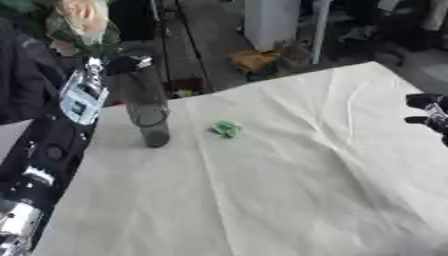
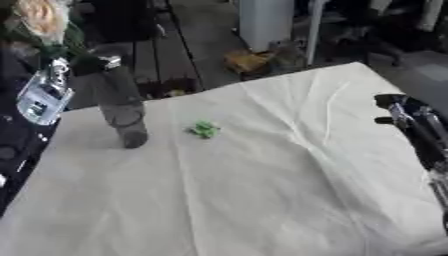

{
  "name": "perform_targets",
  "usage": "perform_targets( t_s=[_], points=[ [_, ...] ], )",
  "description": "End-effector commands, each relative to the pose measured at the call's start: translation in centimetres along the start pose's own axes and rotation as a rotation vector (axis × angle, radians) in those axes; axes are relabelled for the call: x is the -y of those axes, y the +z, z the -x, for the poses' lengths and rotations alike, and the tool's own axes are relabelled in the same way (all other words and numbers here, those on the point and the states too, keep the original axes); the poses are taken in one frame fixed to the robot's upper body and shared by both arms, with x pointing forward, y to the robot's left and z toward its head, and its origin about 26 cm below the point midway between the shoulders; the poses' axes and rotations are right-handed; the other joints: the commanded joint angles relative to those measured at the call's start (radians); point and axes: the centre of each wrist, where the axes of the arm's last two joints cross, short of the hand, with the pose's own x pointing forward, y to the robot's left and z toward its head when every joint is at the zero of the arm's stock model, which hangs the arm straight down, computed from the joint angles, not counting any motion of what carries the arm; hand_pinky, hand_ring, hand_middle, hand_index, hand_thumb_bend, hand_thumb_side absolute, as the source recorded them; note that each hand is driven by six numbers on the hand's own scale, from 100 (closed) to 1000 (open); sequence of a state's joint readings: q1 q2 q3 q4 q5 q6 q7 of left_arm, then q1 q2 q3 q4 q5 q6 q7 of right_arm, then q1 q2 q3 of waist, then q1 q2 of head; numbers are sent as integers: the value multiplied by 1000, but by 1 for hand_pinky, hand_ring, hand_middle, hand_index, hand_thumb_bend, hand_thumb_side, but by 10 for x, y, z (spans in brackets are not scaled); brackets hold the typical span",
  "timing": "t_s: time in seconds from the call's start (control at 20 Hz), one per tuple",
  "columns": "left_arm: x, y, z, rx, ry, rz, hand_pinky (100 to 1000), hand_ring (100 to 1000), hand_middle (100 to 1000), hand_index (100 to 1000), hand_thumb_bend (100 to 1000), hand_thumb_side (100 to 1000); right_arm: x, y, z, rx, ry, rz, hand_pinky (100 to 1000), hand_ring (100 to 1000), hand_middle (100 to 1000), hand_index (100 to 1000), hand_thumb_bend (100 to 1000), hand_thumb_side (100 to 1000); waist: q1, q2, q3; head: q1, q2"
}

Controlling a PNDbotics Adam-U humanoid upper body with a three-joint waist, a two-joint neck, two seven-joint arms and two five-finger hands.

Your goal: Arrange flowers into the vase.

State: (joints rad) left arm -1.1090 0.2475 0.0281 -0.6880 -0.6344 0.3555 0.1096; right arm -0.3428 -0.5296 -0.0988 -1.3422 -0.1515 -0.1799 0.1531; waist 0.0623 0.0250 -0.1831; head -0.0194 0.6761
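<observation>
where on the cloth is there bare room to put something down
The near half and middle of the white cloth are bare, from the green scrap to the right hand. The far left is crowded: vase, flowers, left hand.

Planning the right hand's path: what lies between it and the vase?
Only a small green scrap on the cloth, near the vase; otherwise bare to the right hand, in both views.

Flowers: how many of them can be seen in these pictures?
1. A pale peach flower with green leaves is at the top left, above the vase, near the left hand. More blooms may be hidden beyond the picture's edge.
</observation>
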Motion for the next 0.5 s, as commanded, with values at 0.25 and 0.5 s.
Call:
perform_targets(
  t_s=[0.25, 0.5],
  points=[
    [-21, -4, -2, 10, -13, -57, 895, 851, 835, 783, 1000, 516, 12, -3, -9, 20, 36, 7, 751, 888, 801, 768, 100, 667, -4, -14, 0, -2, 6],
    [-23, -4, -4, 12, -39, -94, 906, 878, 871, 831, 1000, 511, 12, -2, -9, 18, 36, 9, 751, 887, 801, 768, 100, 668, -5, -16, 0, -3, 6]
  ],
)
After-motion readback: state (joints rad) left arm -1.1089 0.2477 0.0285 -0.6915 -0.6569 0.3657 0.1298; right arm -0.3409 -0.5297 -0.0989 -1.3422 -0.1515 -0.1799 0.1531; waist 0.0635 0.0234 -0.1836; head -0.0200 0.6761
